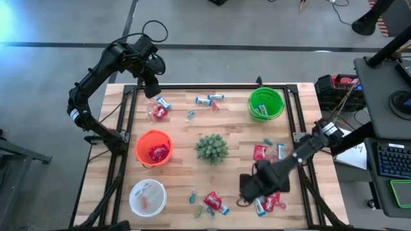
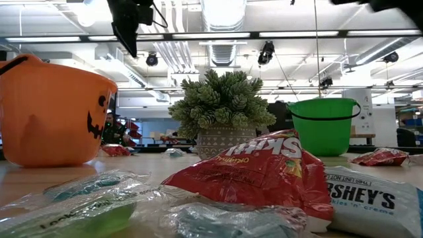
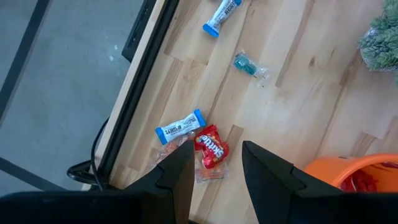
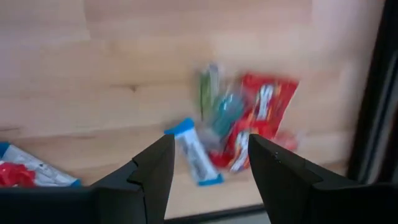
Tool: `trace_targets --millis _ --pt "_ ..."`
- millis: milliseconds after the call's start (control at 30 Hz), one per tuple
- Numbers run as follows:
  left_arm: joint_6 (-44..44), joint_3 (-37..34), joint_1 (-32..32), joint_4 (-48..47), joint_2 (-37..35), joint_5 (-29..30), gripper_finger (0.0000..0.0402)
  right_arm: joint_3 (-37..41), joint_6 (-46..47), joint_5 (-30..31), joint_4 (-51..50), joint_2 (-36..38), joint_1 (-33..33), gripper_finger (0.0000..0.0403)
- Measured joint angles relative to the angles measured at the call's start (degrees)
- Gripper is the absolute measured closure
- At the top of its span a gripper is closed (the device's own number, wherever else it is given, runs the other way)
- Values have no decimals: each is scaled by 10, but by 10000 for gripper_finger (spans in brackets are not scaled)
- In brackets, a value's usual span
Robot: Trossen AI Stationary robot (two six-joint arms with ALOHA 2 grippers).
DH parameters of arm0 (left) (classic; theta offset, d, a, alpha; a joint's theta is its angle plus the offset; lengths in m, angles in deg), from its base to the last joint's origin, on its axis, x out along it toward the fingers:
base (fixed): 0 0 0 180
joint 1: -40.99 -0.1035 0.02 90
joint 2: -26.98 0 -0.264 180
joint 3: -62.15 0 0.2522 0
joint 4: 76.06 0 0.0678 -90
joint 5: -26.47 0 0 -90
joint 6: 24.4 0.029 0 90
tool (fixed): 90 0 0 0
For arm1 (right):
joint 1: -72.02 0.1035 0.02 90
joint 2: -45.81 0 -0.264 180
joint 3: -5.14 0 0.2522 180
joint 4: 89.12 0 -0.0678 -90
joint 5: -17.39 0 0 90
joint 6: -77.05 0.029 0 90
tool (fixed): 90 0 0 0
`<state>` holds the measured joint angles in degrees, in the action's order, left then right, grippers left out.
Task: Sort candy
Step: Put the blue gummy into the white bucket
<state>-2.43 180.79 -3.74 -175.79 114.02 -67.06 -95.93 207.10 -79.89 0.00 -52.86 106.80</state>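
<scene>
Wooden tabletop (image 1: 237, 131) lay strewn with candy (image 1: 261, 153), light, crinkly and slippery, best pinched mid-wrapper. Right gripper (image 4: 208, 163) hovered empty, jaws parted, over the near-right pile; left gripper (image 3: 216, 169), also parted and empty, hung above far-left packets.

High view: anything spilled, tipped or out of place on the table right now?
Nothing tipped: the orange bowl, green bowl and white bowl all stand upright. The one odd thing among the loose candy is the spiky green plant in a pot at mid-table, which is no candy.
</scene>
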Motion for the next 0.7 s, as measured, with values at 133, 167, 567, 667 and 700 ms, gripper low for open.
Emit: trace_targets --millis 133,167,567,667,700 --pt "12 0 0 0 0 0 285 0 80 8 5 -13 36 209" --pt "15 0 0 0 0 0 285 0 82 7 5 -17 39 209" --pt "25 0 0 0 0 0 285 4 90 23 29 -74 36 209" --pt "25 0 0 0 0 -1 285 8 91 16 31 -80 29 209" --pt "25 0 0 0 0 -1 285 13 91 12 32 -80 28 209"
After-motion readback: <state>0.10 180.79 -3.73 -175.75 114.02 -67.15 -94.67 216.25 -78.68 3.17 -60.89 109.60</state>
